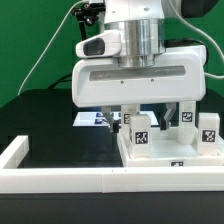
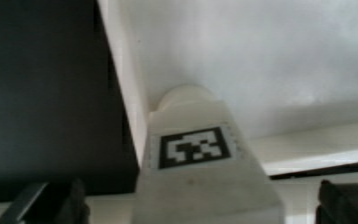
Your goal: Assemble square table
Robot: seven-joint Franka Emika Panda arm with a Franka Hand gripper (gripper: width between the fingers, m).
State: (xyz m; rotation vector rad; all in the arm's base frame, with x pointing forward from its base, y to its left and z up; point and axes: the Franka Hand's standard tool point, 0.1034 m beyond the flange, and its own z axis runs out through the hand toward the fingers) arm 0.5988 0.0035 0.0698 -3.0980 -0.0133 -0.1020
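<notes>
In the exterior view the arm comes straight down from above, its wide white hand body level and square to the camera, and the gripper (image 1: 131, 116) hangs over the square tabletop (image 1: 170, 152). The two dark fingers (image 1: 127, 118) point down at the tagged leg (image 1: 139, 130) that stands upright on the tabletop, toward the exterior view's left end of the slab. The fingertips sit at the top of this leg, on either side of it, but they do not press on it and only flank it.

Three more white legs stand on the same tabletop: a second leg (image 1: 187, 117) just behind the first, a third leg behind and toward the exterior view's right of the first, and a fourth leg (image 1: 209, 130) at the tabletop's right end in this view. The tabletop's front edge carries a small tag and lies just behind the long low border wall (image 1: 60, 180). The marker board (image 1: 90, 118) lies flat on the black table (image 1: 40, 115), beyond the tabletop.

In the wrist view the tagged leg (image 2: 201, 150) fills the middle, its black-and-white tag facing the camera, with the white tabletop (image 2: 247, 50) behind it. The dark fingertips (image 2: 51, 203) show at either side of the leg, apart from it with a clear gap, so the jaws stand spread and grip nothing.
</notes>
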